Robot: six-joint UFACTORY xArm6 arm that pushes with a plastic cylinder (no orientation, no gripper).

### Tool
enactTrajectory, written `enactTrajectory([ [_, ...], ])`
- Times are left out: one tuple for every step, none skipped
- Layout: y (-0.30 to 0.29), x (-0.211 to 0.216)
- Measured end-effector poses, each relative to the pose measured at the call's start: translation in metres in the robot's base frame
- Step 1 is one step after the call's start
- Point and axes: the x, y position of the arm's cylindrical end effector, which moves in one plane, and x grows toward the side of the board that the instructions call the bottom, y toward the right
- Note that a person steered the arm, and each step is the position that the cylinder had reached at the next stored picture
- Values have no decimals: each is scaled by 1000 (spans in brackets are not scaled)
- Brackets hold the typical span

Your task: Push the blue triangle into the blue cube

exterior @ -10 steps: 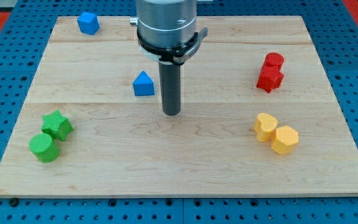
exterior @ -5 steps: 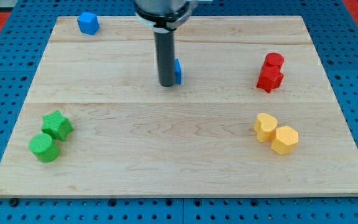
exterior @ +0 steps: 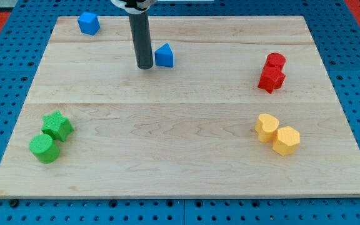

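The blue triangle (exterior: 164, 55) lies on the wooden board (exterior: 180, 162) in the upper middle. My tip (exterior: 145, 66) rests on the board just to the triangle's left and slightly below it, very close to it; I cannot tell if they touch. The blue cube (exterior: 88, 23) sits near the board's top-left corner, well to the left of and above my tip. The rod stands between the triangle and the cube.
Two red blocks (exterior: 272, 72) touch each other at the right. Two yellow blocks (exterior: 277, 134) sit together at the lower right. A green star (exterior: 57, 125) and a green cylinder (exterior: 44, 148) sit together at the lower left.
My tip has moved up and to the left, from the board's middle. The blue triangle has shifted up and to the right, and now lies to my tip's right.
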Motion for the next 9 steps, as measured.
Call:
enactTrajectory([
  [41,10],
  [75,-16],
  [62,-20],
  [8,-23],
  [-29,-48],
  [-72,-61],
  [-125,-29],
  [-174,-16],
  [-191,-16],
])
